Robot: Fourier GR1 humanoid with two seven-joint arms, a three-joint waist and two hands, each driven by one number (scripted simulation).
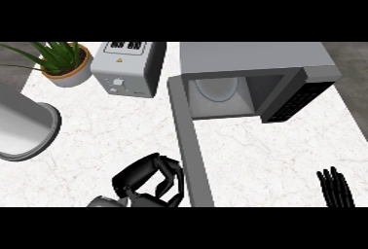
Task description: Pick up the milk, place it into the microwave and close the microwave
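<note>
Left hand (149, 181) curled beside open door (191, 146), contents hidden; right hand (335, 187) straight-fingered, resting. Milk unseen: probably light, stiff, best gripped round its sides.

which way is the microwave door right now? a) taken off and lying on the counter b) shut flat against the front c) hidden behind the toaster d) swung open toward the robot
d: the microwave shows its open cavity and round plate, and its door juts out along the counter toward the left hand.
</note>
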